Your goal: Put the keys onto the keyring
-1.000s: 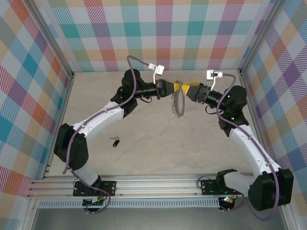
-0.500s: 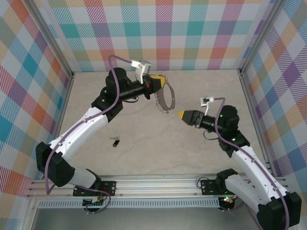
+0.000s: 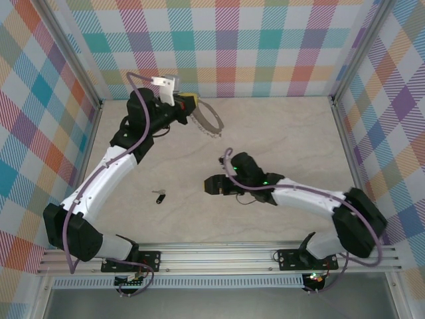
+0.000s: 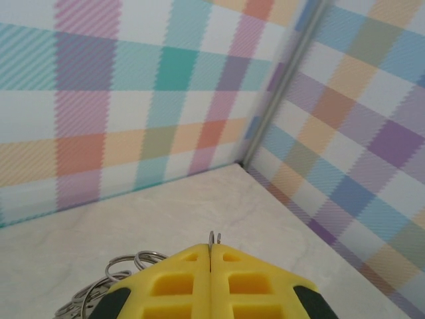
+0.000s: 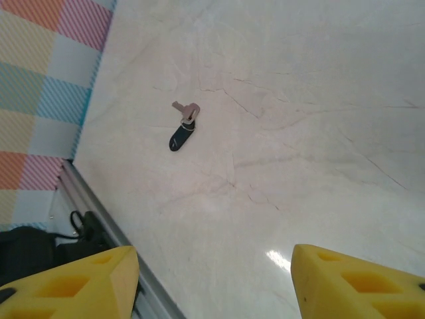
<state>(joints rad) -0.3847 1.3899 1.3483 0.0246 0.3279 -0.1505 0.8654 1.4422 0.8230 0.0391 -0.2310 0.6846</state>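
Currently, large silver-grey metal keyring (image 3: pixel 214 127) pinched between yellow fingertips of left gripper (image 4: pixel 210 259), held over table's far left part. Right gripper (image 5: pixel 214 279) spread, nothing between its fingers. Small silvery key with black fob (image 5: pixel 182 126) lying on pale marbled table (image 3: pixel 265 143), left side, apart from both grippers. Loop contact point apparently between fingertips, partly hidden.

keyring: cut off along the bottom of the left wrist view (image 4: pixel 99 287), partly behind the yellow fingers, so no full loop there
right arm: kinda smeary from above, worst around the elbow (image 3: pixel 364 222)
key: super tiny from above (image 3: pixel 159 192), can't make out the teeth on it
right gripper: fingers run off the bottom of its own wrist view (image 5: pixel 214 279)
black base: bit blurry, chopped by the left edge (image 5: pixel 40 256)
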